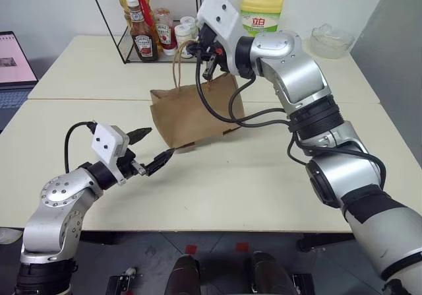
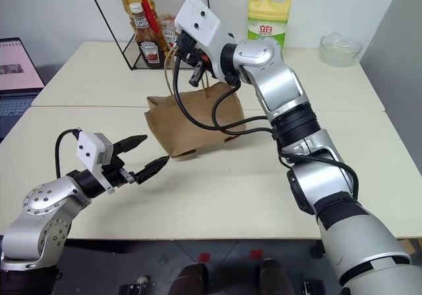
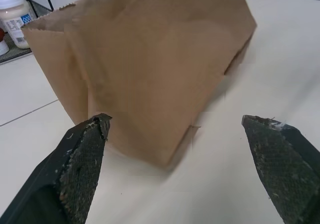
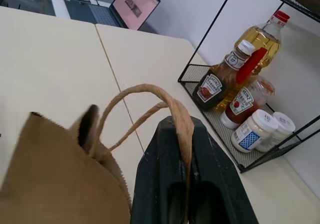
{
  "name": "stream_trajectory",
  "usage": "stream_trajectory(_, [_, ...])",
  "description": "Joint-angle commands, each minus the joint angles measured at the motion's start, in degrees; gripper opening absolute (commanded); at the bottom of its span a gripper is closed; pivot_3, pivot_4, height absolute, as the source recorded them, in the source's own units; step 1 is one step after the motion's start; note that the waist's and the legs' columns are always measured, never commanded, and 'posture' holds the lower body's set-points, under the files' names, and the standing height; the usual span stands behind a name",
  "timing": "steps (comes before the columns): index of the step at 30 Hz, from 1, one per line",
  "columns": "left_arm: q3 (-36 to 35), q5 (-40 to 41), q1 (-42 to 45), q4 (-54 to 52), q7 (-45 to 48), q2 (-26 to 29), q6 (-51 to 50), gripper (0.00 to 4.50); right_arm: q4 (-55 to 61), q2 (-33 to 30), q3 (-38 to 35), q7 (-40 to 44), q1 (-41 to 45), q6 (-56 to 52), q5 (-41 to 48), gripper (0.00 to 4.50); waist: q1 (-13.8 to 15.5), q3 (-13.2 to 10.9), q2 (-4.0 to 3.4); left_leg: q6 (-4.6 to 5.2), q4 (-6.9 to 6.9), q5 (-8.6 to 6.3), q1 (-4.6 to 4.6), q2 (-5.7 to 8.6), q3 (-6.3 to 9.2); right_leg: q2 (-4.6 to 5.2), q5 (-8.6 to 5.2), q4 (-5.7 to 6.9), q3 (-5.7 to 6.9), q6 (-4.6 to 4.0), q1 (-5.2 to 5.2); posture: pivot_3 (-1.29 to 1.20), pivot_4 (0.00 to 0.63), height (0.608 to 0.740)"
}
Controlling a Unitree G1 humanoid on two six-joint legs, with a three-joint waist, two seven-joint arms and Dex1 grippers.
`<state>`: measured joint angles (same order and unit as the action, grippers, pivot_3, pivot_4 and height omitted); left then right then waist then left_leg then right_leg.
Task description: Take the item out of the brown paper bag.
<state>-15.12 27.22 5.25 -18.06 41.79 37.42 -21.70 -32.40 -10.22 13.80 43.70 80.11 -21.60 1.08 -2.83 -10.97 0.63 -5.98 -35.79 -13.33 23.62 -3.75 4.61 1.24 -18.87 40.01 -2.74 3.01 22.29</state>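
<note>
Two cord handles (image 4: pixel 150 108) of the bag (image 1: pixel 194 113) are pinched in the right hand (image 1: pixel 200 51), whose fingers are clenched shut on the cord, as is seen in the right wrist view where the loop runs over the black finger. By that hold the bag is kept upright on the counter (image 1: pixel 264 176) with its mouth drawn upward; one bottom corner looks lifted slightly, so the bag is judged to be partly hung from the handles rather than fully resting. The left hand (image 1: pixel 150 146) is held low just beside the bag's near side, apart from it, with its fingers spread wide and nothing between them; it is probably kept ready to steady the bag or reach into it.

The item cannot be seen; it is presumed to be inside the bag, hidden by the paper walls.

The bag is made of creased brown kraft paper, matte, with a serrated top edge and folded side panels. The handles are of twisted tan cord. The finger pads (image 3: pixel 82 169) are black with a fine cross-hatched texture. The counter is smooth and pale cream.
</note>
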Motion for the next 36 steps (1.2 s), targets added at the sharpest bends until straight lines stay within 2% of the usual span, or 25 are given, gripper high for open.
stream_trajectory(1, [-1.4,0.6,0.6,-1.6,-0.3,-0.1,1.4,4.5,1.4,0.7,-0.6,-0.7,1.9,2.5,-0.6,0.04,0.0,0.0,0.0,0.0,0.0,0.0,0.0,0.0,0.0,0.0,0.0,0.0,0.0,0.0,0.0,0.0,0.15,0.74])
stream_trajectory(17, [-3.5,2.0,1.8,-1.1,-2.6,-1.7,1.7,4.5,-6.1,4.7,-3.4,-3.3,5.5,1.4,0.1,0.04,-0.1,0.0,0.01,0.0,0.0,0.0,0.0,0.0,0.0,0.0,0.0,0.02,0.01,0.0,0.0,0.0,0.15,0.74])
stream_trajectory(27, [-9.6,8.8,3.4,-1.7,-1.4,3.1,-3.8,4.5,-15.7,7.5,-7.7,-6.7,10.8,3.8,1.6,0.04,-0.4,0.0,0.01,0.0,0.02,0.0,0.0,-0.01,0.01,0.0,0.0,0.02,0.01,0.0,0.01,0.0,0.15,0.74])
stream_trajectory(36, [-10.9,10.0,4.4,-0.3,-0.6,6.1,-5.1,4.5,-22.4,10.0,-10.2,-9.6,14.5,7.3,1.7,0.04,-0.4,0.0,0.0,0.0,0.03,0.0,0.0,-0.01,0.01,-0.01,0.0,0.01,0.01,0.0,0.02,0.0,0.15,0.74])
